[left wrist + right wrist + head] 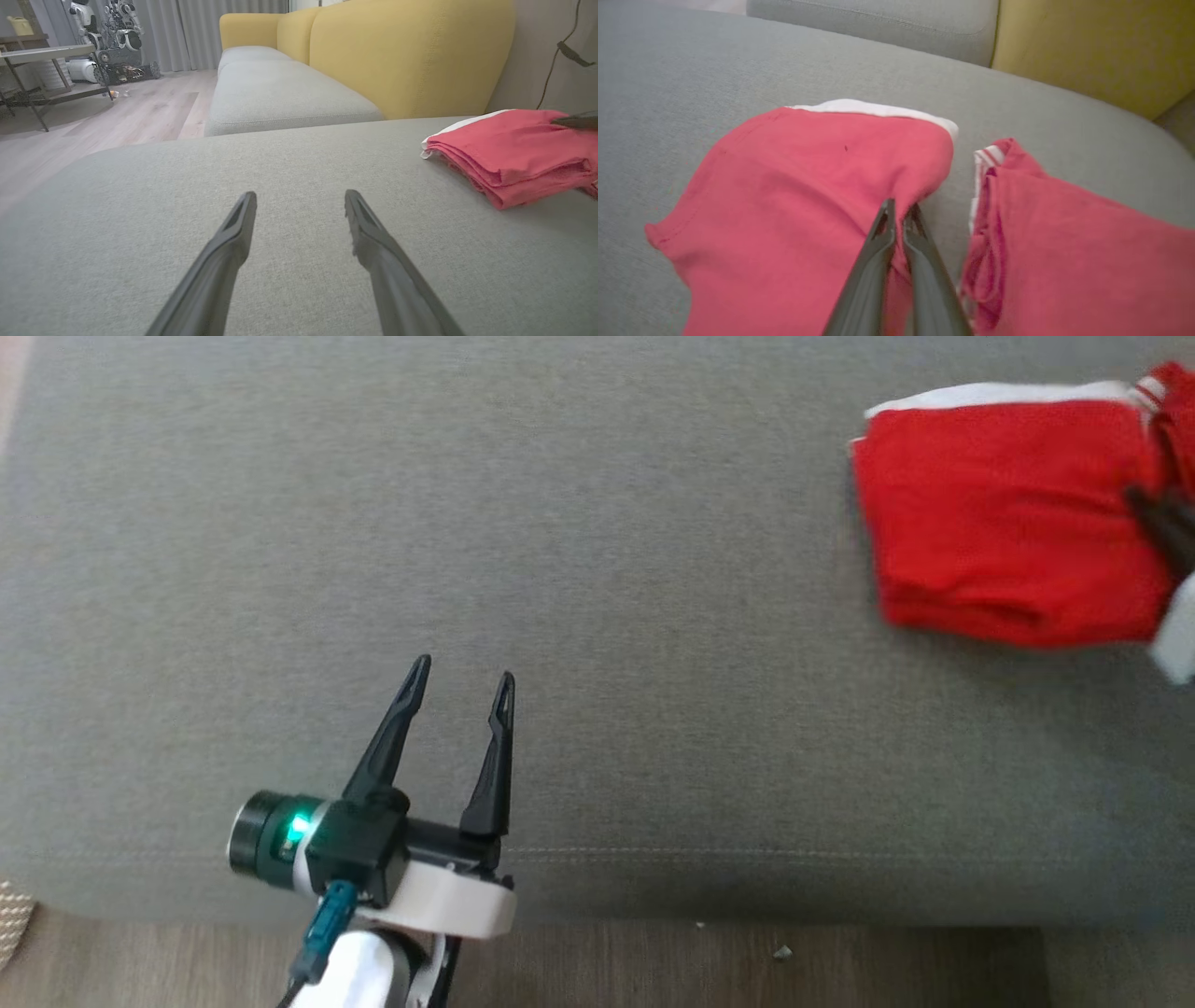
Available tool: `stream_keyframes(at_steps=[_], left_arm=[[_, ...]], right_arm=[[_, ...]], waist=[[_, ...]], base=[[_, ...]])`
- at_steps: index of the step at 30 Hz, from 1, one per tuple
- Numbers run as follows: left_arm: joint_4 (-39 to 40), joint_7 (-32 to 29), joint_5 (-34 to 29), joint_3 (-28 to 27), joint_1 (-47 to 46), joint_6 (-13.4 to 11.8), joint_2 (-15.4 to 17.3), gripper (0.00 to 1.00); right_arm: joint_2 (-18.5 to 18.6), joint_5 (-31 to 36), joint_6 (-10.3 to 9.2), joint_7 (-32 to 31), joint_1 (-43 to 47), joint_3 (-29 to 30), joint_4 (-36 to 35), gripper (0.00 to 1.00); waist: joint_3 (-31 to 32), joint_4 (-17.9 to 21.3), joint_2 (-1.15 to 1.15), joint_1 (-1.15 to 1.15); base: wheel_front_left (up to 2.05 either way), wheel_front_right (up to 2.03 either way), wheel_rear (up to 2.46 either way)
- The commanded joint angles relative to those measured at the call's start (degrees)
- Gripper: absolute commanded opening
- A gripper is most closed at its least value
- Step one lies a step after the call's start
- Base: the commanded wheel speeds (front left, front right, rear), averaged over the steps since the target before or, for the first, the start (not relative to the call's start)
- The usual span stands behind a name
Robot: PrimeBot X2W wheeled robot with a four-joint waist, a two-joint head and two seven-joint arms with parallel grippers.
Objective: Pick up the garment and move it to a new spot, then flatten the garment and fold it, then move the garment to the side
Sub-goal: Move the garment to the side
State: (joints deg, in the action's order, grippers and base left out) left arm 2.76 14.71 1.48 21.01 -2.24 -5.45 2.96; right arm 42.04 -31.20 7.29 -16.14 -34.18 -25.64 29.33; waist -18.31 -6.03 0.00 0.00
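While the wide grey woven sofa cushion (597,569) spreads before a mustard-yellow padded backrest (411,56) and pale wood-plank floor (117,116), the folded red garment with white trim (999,513) lies at its right, partly cut off. The right pincer (901,206) is clenched on the cloth. The left pincer (464,669) hangs released, well apart.

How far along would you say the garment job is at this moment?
Done: the garment lies folded in layers toward the right end of the cushion. In hand: the right gripper is shut on a fold of its red fabric, while the left gripper is open over bare cushion. Left: carrying it aside and letting go, probably.
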Motion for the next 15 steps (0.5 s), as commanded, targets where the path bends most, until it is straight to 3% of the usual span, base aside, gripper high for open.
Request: stream_keyframes(at_steps=[1, 11, 15], left_arm=[[2.2, 0.3, -0.7, -1.8, -2.3, 0.3, 0.0, 1.0], [3.4, 0.3, -1.0, -1.7, -4.3, 1.0, 0.1, 1.0], [3.8, 0.3, -0.9, -1.9, -4.9, 1.2, 0.4, 1.0]], right_arm=[[3.5, 0.8, 0.2, -1.0, 0.8, 1.1, -2.9, 0.0], [12.4, 6.1, 0.2, -6.9, 4.2, 10.9, -9.2, 0.0], [13.8, 11.6, 0.2, -8.3, 6.2, 16.1, -11.5, 0.0]], waist=[[-1.0, 1.0, 0.0, 0.0], [-4.2, 1.1, 0.0, 0.0], [-5.3, 0.6, 0.0, 0.0]], base=[[0.0, 0.0, 0.0], [0.0, 0.0, 0.0], [0.0, 0.0, 0.0]])
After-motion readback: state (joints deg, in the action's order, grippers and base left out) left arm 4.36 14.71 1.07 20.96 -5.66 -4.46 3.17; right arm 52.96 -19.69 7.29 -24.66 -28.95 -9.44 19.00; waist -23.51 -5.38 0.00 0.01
